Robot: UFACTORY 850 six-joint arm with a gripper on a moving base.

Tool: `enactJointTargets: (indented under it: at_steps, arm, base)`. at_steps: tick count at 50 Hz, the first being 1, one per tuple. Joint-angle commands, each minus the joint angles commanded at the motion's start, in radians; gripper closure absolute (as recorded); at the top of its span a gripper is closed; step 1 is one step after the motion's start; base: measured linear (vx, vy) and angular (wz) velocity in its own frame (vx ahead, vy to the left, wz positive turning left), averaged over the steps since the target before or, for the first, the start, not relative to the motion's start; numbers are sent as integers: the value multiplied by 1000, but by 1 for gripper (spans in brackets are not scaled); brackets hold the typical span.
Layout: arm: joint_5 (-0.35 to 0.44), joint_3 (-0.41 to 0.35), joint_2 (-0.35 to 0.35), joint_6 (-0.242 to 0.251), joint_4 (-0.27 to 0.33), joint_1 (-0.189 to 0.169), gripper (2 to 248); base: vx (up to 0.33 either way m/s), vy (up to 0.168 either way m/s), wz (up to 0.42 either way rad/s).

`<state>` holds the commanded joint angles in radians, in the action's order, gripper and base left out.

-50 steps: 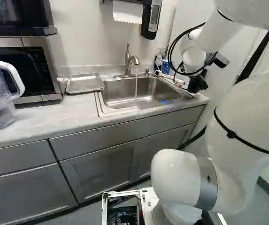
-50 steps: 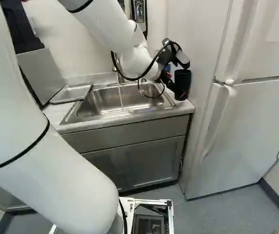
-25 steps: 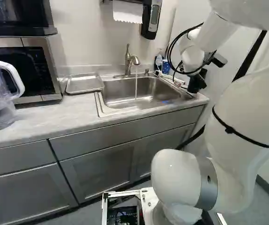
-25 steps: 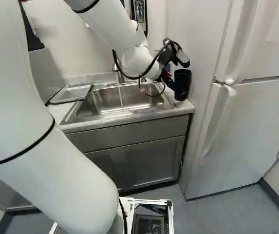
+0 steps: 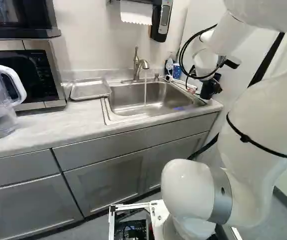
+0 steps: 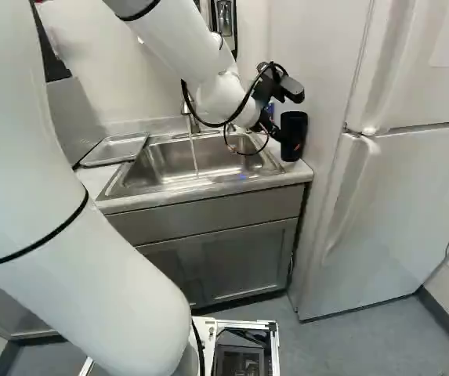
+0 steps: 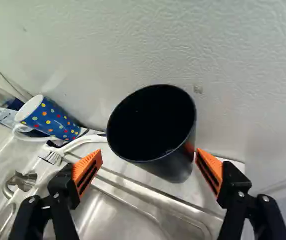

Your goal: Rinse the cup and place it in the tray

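Hand [image 7: 148, 151] apart, fingers either side of tall black cylindrical cup [image 7: 175, 167], not clamped; cup stands on pale grey surface [image 6: 299, 169], right of steel sink [image 6: 161, 163]. Closing off-centre could shove or tip it; shallow rim grip risks a slip under running water [image 5: 145, 92]

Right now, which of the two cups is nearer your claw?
The plain black cup, just ahead of the open gripper; the blue mug with coloured dots is farther off.
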<state>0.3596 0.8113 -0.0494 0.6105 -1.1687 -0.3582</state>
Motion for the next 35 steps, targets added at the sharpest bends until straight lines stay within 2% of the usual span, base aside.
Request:
enactJointTargets:
  at_steps: [9,35]
  arm:
    - [0,0,0,94,0,0,3]
    - [1,0,0,94,0,0,3]
  base:
    - [0,0,0]
    - [0,0,0]
